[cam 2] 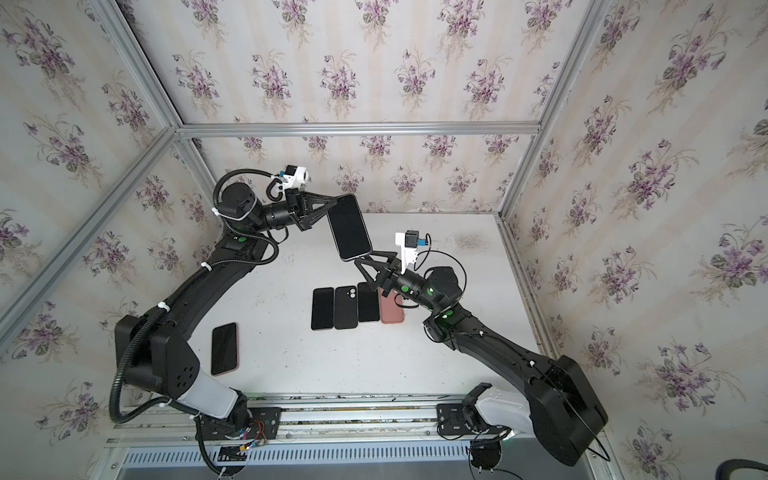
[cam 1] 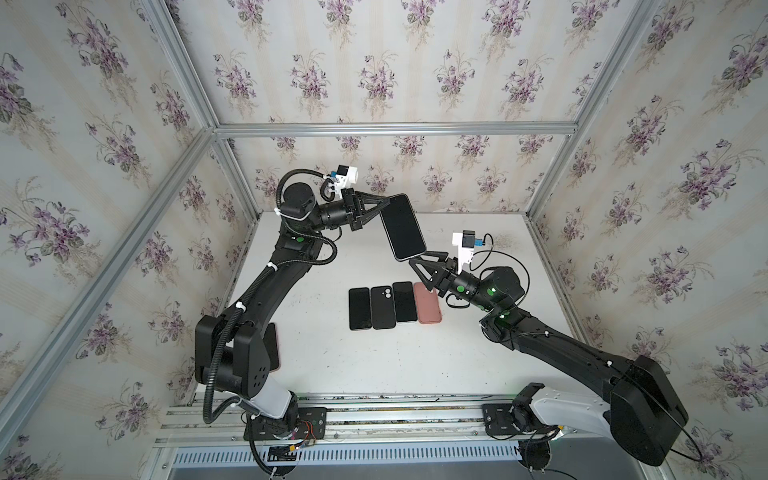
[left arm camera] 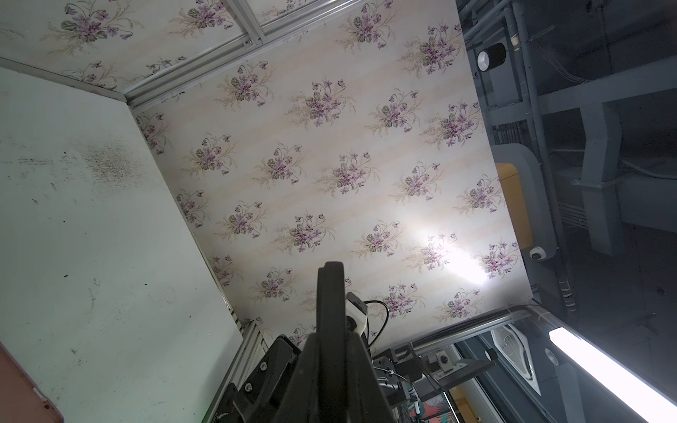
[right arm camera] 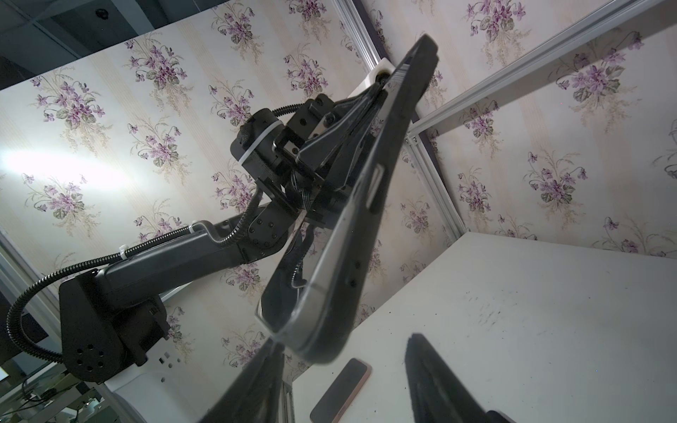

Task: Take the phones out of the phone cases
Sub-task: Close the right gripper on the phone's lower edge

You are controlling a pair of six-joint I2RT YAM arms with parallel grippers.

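A dark-screened phone (cam 1: pixel 402 226) (cam 2: pixel 348 226) in a black phone case (right arm camera: pixel 370 205) hangs tilted in the air above the back of the table. My left gripper (cam 1: pixel 384 205) (cam 2: pixel 332 203) is shut on its upper end. In the left wrist view the phone (left arm camera: pixel 329 293) stands edge-on between that gripper's (left arm camera: pixel 331 329) jaws. My right gripper (cam 1: pixel 419 259) (cam 2: pixel 365 257) (right arm camera: pixel 344 351) is open at the phone's lower corner. One finger (right arm camera: pixel 271 362) lies by the screen side of that corner, and the other finger (right arm camera: pixel 421 355) stands well apart from the case.
On the white table (cam 1: pixel 478 357) lies a row of three black phones or cases (cam 1: pixel 382 307) and a pink case (cam 1: pixel 428 303), just under my right wrist. A phone in a pink case (cam 2: pixel 224 349) (right arm camera: pixel 340 390) lies near the left arm's base. Walls enclose three sides.
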